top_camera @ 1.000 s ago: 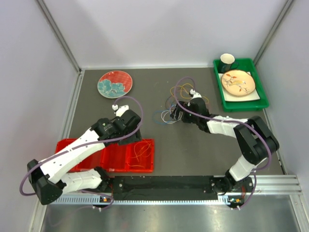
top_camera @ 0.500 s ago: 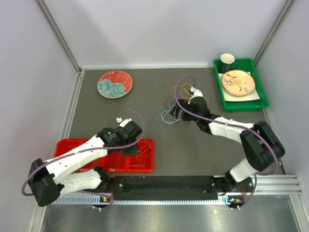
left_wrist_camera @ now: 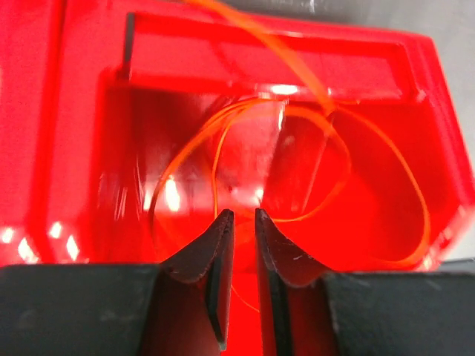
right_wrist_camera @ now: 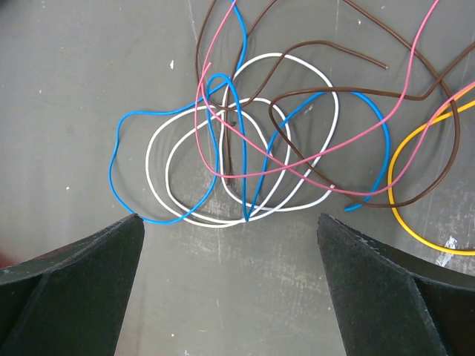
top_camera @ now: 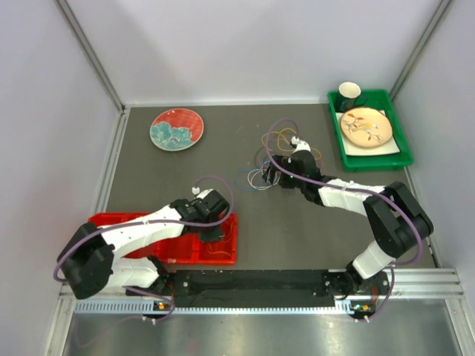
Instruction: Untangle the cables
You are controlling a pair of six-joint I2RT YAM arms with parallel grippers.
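Two arms reach out over the grey table. On the left sits a red tray. The left gripper is down in the tray's right-end compartment, fingers almost touching, only a slit between them, just above the orange wire loops lying there. I cannot tell whether a strand is pinched. The right gripper hangs spread wide, holding nothing, over the tangled cables mid-table: blue, white, brown, pink, yellow.
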